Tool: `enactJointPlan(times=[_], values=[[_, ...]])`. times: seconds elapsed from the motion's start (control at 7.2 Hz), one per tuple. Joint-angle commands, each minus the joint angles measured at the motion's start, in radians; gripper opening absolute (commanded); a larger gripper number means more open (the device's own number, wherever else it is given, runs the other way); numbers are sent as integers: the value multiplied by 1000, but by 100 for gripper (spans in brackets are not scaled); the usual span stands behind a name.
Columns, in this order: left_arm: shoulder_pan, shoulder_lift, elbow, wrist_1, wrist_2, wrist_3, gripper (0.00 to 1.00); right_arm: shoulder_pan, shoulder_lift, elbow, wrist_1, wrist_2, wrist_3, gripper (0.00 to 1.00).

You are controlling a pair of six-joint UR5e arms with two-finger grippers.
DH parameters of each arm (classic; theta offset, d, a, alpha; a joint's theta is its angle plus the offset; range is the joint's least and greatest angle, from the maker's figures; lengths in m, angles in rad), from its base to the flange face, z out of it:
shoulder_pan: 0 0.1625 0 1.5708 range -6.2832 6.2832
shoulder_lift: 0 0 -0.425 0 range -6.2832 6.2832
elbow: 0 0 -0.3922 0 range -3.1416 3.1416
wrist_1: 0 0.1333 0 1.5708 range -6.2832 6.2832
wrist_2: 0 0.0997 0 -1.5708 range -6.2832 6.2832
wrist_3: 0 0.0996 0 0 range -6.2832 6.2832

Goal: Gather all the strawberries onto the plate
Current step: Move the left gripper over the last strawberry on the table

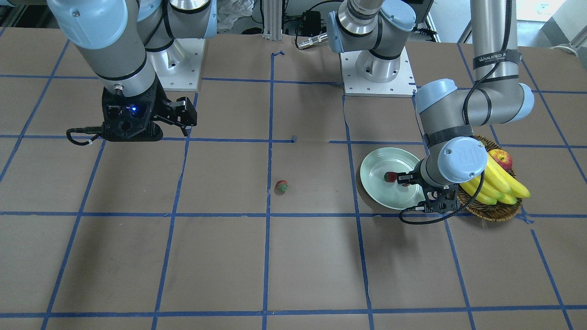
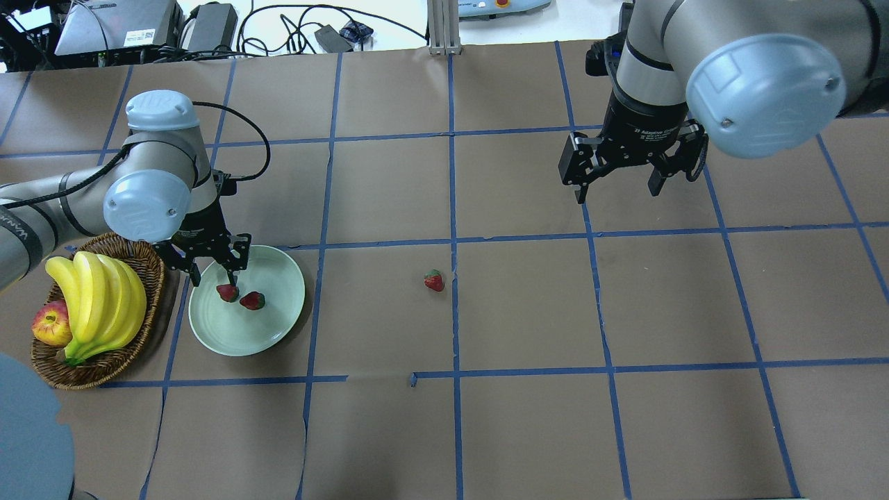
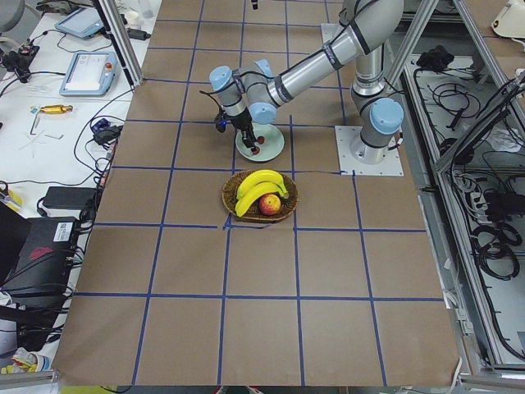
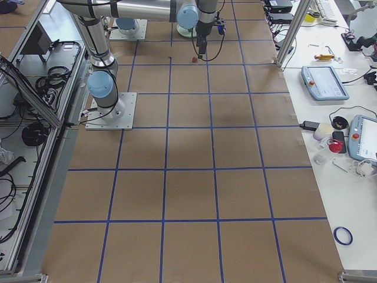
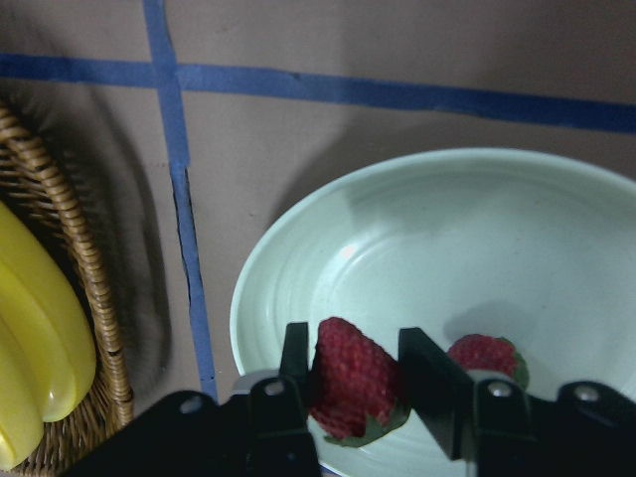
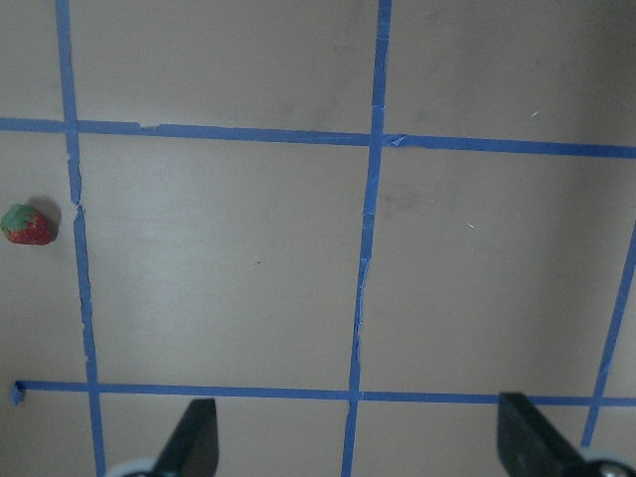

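The pale green plate [image 2: 278,326] lies left of centre, beside the basket. My left gripper [image 2: 217,281] hangs low over the plate's left part. In the left wrist view its fingers press on both sides of one strawberry [image 5: 353,383], which is at the plate's surface. A second strawberry [image 2: 253,301] lies loose in the plate just to its right. The third strawberry [image 2: 434,280] lies on the table near the centre line. My right gripper [image 2: 617,191] is open and empty, well above the table at the far right. That third berry shows at the left edge of the right wrist view [image 6: 27,225].
A brown wicker basket [image 2: 149,278] with bananas [image 2: 97,292] and an apple [image 2: 51,324] stands just left of the plate, with a gap between them, close to my left wrist. The table is brown paper with a blue tape grid [image 2: 455,208].
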Motion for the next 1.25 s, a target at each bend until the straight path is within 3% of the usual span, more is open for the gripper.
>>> enactJointPlan(times=[0.0,0.28,0.56,0.83,1.11], values=[[-27,9,3,6,1,-1,100,0,0,1,0,0,0,100],[-105,29,25,14,-3,-33,100,0,0,1,0,0,0,100],[-248,25,65,12,-26,-205,100,0,0,0,0,2,-2,100],[-306,23,69,18,-150,-241,100,0,0,0,0,0,1,100],[-401,2,69,96,-166,-286,100,0,0,-2,0,0,3,100]])
